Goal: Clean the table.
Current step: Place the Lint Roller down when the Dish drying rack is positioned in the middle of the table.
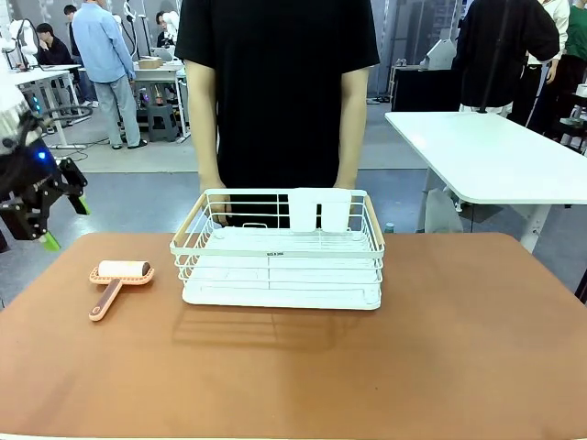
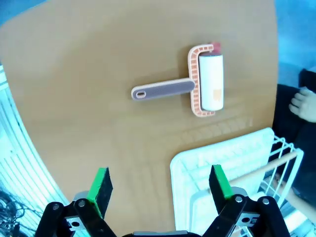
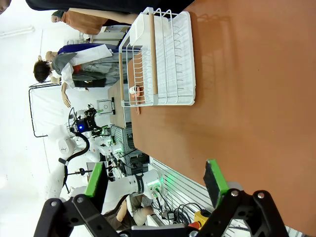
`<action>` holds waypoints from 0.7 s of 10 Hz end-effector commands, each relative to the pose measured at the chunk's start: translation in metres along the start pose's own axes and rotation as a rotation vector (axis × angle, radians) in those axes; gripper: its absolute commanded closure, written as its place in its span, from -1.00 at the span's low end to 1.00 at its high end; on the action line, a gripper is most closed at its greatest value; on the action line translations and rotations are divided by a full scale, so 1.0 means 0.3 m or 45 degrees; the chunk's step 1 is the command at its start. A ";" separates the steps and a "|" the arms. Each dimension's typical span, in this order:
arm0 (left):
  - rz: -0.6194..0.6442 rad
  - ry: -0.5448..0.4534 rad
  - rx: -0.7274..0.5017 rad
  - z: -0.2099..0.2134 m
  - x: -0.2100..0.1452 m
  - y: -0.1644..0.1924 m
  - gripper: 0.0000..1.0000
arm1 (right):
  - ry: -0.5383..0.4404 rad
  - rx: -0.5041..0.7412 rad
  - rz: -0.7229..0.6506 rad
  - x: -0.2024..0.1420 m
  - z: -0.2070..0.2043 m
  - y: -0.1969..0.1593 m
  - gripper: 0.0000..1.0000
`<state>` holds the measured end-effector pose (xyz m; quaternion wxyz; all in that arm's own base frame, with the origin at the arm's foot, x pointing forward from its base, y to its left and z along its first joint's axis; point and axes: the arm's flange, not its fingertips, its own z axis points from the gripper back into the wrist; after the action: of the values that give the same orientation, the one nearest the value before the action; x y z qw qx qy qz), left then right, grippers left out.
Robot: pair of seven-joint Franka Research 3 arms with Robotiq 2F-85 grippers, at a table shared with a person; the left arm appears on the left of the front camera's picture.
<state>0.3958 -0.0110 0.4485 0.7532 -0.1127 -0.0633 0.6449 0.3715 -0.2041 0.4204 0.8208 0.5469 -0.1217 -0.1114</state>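
The table [image 1: 440,348] has a reddish-brown top. A lint roller [image 1: 119,280] with a peach frame and white roll lies on its left part. My left gripper [image 1: 64,222] hangs in the air off the table's left edge, above and left of the roller. In the left wrist view the gripper [image 2: 160,185] is open with nothing between its green pads, and the roller [image 2: 197,84] lies well ahead of them. My right gripper [image 3: 154,178] is open and holds nothing, high over the table [image 3: 237,98].
A white wire dish rack [image 1: 280,252] with wooden side rails stands at the middle back, right of the roller. A person in black stands behind it with a hand [image 1: 215,197] at its far rim. A white table [image 1: 495,156] stands beyond the far right corner.
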 end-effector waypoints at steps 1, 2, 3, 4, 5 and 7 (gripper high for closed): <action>0.007 -0.015 -0.006 -0.056 0.021 -0.003 -1.00 | -0.007 0.018 0.020 -0.006 -0.002 0.008 -1.00; 0.007 -0.015 -0.006 -0.056 0.021 -0.003 -1.00 | -0.007 0.018 0.020 -0.006 -0.002 0.008 -1.00; 0.007 -0.015 -0.006 -0.056 0.021 -0.003 -1.00 | -0.007 0.018 0.020 -0.006 -0.002 0.008 -1.00; 0.007 -0.015 -0.006 -0.056 0.021 -0.003 -1.00 | -0.007 0.018 0.020 -0.006 -0.002 0.008 -1.00; 0.007 -0.015 -0.006 -0.056 0.021 -0.003 -1.00 | -0.007 0.018 0.020 -0.006 -0.002 0.008 -1.00; 0.007 -0.015 -0.006 -0.056 0.021 -0.003 -1.00 | -0.007 0.018 0.020 -0.006 -0.002 0.008 -1.00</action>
<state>0.4022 -0.0074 0.4339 0.7512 -0.1074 -0.0570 0.6488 0.3715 -0.2041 0.4204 0.8208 0.5469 -0.1217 -0.1114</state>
